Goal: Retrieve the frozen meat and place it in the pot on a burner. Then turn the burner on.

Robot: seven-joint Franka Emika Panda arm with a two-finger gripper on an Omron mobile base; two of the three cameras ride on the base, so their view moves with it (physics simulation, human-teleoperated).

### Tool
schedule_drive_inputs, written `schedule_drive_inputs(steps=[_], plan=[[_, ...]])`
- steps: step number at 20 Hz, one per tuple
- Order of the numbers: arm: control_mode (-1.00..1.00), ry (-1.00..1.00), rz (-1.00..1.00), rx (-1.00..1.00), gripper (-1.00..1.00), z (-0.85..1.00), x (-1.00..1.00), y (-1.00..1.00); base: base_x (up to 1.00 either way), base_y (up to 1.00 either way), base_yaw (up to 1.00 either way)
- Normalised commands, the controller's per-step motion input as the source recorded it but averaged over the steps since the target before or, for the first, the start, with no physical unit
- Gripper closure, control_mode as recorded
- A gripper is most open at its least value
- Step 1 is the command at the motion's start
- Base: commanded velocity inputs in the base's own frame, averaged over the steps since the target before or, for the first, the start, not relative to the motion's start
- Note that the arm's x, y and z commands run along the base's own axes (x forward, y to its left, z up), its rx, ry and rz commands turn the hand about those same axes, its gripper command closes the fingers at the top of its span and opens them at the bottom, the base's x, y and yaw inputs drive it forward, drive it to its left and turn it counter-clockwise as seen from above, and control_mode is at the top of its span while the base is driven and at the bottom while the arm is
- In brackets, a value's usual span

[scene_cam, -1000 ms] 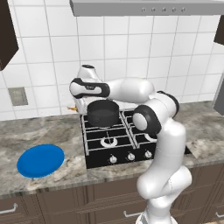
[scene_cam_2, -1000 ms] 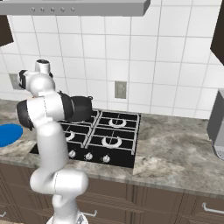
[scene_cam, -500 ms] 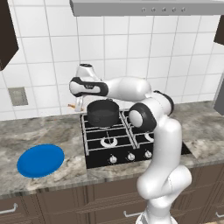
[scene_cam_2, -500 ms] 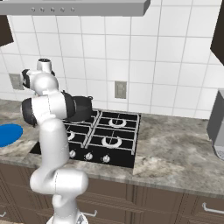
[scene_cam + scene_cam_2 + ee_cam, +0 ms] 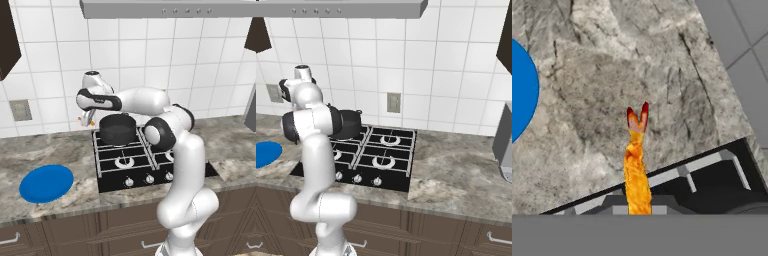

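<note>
You're mid-carry: the end effector is pinched on the small orange-brown elongated lump of frozen meat, which hangs up in the air, just left of the dark grey-black cylindrical metal pot and over the left edge of the black cooktop. In the hand view the meat sits above the grey marbled desk w/ the cooktop edge close under it, and the round flat blue plate lies off to one side.

How to do it well, imo:
- Keep height. The pot rim looks close to the level of the meat tip, so don't slide across low or you clip the wall.
- Move right until the meat is centred over the pot mouth, not only past the rim.
- Lower a bit before you let go; it's thin and light, prob bounces off the rim if dropped from high.
- Release, lift straight up, clear the side handles.
- The pot sits on the far-left burner, so afterwards pick the matching small silver knob on the near front row. Can't tell from here which knob maps to it; check first.
</note>
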Motion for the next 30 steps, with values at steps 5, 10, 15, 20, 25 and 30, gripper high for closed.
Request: schedule_drive_inputs(steps=[5, 10, 15, 20, 25, 30], plan=[[-1.0, 0.0, -0.15, -0.08, 1.0, 0.0, 0.12, -0.19, 0.0, 0.0, 0.0], [-1.0, 0.0, -0.11, -0.04, 1.0, 0.0, 0.08, -0.31, 0.0, 0.0, 0.0], [-1.0, 0.0, -0.09, -0.04, 1.0, 0.0, 0.03, -0.42, 0.0, 0.0, 0.0], [-1.0, 0.0, -0.08, -0.03, 1.0, 0.0, 0.06, -0.4, 0.0, 0.0, 0.0], [-1.0, 0.0, -0.07, -0.01, 1.0, -0.02, 0.13, -0.33, 0.0, 0.0, 0.0], [-1.0, 0.0, -0.04, 0.0, 1.0, -0.03, 0.1, -0.22, 0.0, 0.0, 0.0]])
